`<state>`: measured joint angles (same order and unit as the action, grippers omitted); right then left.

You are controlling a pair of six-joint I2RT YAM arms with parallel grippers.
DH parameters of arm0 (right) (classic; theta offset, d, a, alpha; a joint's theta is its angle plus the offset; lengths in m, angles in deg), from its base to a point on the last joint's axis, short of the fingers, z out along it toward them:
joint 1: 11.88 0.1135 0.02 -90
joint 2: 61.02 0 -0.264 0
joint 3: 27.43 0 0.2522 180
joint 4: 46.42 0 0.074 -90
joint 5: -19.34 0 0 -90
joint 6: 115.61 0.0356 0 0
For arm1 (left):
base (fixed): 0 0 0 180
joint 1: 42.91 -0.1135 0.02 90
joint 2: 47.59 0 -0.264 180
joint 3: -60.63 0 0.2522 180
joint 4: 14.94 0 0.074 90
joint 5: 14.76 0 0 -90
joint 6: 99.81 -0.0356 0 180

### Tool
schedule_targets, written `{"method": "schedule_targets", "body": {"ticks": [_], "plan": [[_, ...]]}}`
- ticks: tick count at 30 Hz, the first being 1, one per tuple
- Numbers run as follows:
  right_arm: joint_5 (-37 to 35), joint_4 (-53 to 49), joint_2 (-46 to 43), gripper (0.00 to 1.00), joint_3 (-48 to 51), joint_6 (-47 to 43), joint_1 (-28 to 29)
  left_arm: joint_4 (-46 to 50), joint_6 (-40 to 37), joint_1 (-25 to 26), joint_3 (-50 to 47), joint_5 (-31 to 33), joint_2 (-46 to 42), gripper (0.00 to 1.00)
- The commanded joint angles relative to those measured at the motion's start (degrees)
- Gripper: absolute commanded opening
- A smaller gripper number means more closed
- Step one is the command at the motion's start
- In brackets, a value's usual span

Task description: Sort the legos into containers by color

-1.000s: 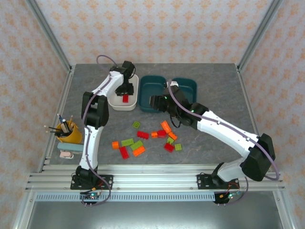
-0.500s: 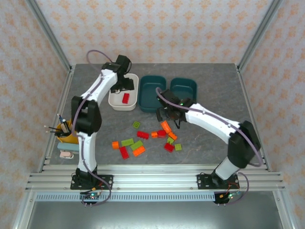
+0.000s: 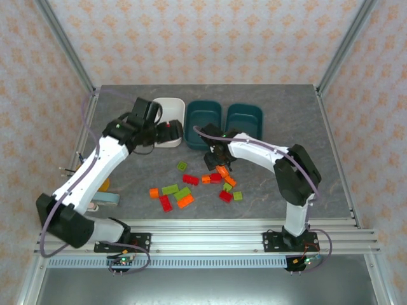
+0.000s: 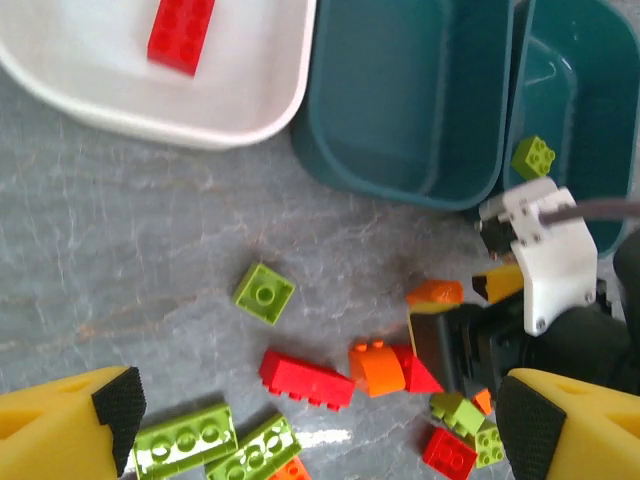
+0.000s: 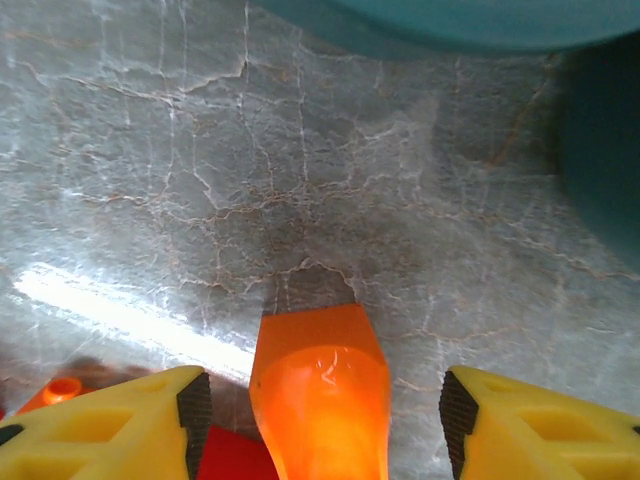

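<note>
Where the grey stone-patterned table (image 3: 292,114) carries the work, two white arms reach in from its near edge. The left arm (image 3: 95,168) angles up toward the far left. The right arm (image 3: 261,149) folds back toward the centre.

Three tubs stand in a row at the far side, each just beside the next: the white tub (image 3: 173,107) on the left, the middle teal tub (image 3: 203,117), and the right teal tub (image 3: 245,117).

The left gripper (image 3: 159,131) hangs over the near edge of the white tub. In the left wrist view its yellow fingers (image 4: 60,425) stand wide apart and grip no brick; loose bricks on the table show between them.

The right gripper (image 3: 216,159) sits low over the table, just in front of the middle teal tub. In the right wrist view its fingers (image 5: 540,425) are spread on either side of an orange brick (image 5: 320,395). A gap shows on each side, so the brick is straddled, not pinched.

Location of the legos:
- One red brick (image 4: 182,32) lies in the white tub.
- One lime brick (image 4: 534,157) lies in the right teal tub, near its left wall.
- The loose legos (image 3: 184,194), in red, orange and lime, lie scattered on the table in front of the tubs. Among them are a square lime brick (image 4: 264,293) and a long red brick (image 4: 306,378).
</note>
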<state>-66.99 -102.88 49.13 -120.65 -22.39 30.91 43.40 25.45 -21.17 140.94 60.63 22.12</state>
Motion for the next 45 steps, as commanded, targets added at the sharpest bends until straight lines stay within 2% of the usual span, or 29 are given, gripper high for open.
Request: {"method": "schedule_targets", "body": {"ticks": [1,5,12,15,20,28,34,39,45], "plan": [[0.7,-1.4,1.2,0.61,-0.9,-0.8,-0.6,-3.1,4.2,0.3,-3.8,-1.9,-6.3,0.94],[1.2,-1.3,2.9,0.56,-1.1,-0.7,-0.7,-1.6,4.7,0.4,-6.1,-2.4,-9.6,0.94],[0.8,-0.7,3.9,0.45,-0.4,-0.6,-0.8,-1.7,4.7,0.4,-5.7,-2.6,-9.4,0.94],[0.0,-0.4,3.6,0.37,0.2,-1.0,-0.9,-2.3,4.7,0.4,-5.7,-2.6,-9.0,0.94],[-2.8,-0.2,-1.0,0.28,-0.1,-1.9,-0.9,-3.2,4.6,0.5,-5.7,-3.1,-9.0,0.94],[-5.5,-3.2,-10.2,0.26,-8.4,1.8,-0.8,-2.4,5.5,0.7,-1.0,-0.2,-8.8,0.94],[-7.5,-6.5,2.3,0.25,-26.6,5.4,-2.1,-2.9,6.4,-0.3,3.8,0.9,-2.2,0.94],[-7.0,-7.6,15.5,0.26,-40.4,10.9,-6.3,-6.3,6.7,-2.5,6.1,0.6,3.6,0.94],[-3.9,-4.5,26.2,0.26,-48.9,12.4,-8.7,-7.6,5.9,-3.6,7.2,0.3,7.3,0.93]]}}
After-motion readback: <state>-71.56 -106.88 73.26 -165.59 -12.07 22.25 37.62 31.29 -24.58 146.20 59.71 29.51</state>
